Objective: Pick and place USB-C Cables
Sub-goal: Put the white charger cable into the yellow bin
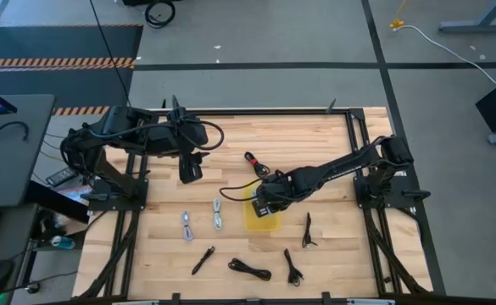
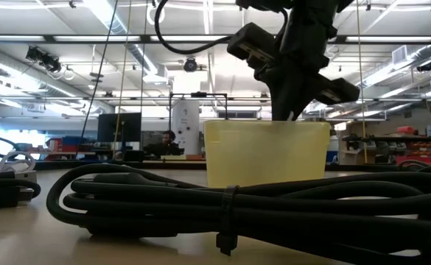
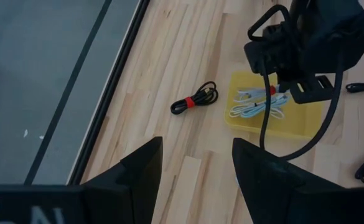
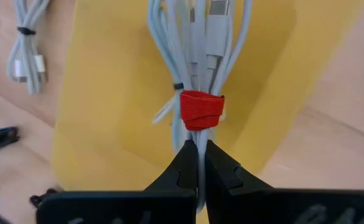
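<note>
Right tool (image 4: 197, 163) clenched on grey cable bundle (image 4: 197, 56), held over yellow bin (image 1: 263, 217) at surface centre for drop-in. Left tool (image 3: 194, 171) released, parked near far-left corner.

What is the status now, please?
Right tool shut on white cable, above yellow bin. Left tool open, waiting. Nothing blocks.
</note>
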Robot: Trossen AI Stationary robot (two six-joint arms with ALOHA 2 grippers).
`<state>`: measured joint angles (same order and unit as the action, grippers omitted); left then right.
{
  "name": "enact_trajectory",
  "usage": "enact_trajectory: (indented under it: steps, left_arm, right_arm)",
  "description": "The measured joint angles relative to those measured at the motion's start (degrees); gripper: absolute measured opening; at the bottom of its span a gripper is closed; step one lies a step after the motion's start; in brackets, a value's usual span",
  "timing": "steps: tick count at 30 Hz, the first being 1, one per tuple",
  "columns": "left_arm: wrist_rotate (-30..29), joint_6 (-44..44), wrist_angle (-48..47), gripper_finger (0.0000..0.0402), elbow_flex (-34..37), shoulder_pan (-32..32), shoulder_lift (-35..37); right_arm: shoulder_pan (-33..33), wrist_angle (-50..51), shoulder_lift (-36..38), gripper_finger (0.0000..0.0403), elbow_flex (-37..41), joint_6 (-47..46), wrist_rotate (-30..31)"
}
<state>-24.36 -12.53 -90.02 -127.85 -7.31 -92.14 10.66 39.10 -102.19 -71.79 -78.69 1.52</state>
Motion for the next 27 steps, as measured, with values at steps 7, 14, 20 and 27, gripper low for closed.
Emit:
enact_trajectory:
  steps: [7,14,20,27]
  left_arm:
    - [-0.01,-0.25,0.0,0.0201,0.0,0.0,0.0]
    - [0.0,-0.31,0.02,0.0201,0.0,0.0,0.0]
    - [0.0,-0.31,0.0,0.0201,0.0,0.0,0.0]
    - [-0.01,-0.32,0.0,0.0201,0.0,0.0,0.0]
  right_arm:
    - [1.05,-3.28,0.02,0.0008,2.61,-2.53,-0.34]
    - [2.71,-8.1,0.02,0.0008,4.85,-5.79,-1.17]
    - [4.09,-8.89,0.02,0.0008,4.87,-8.3,-1.22]
    - [4.22,-7.91,0.02,0.0008,4.87,-9.23,-0.69]
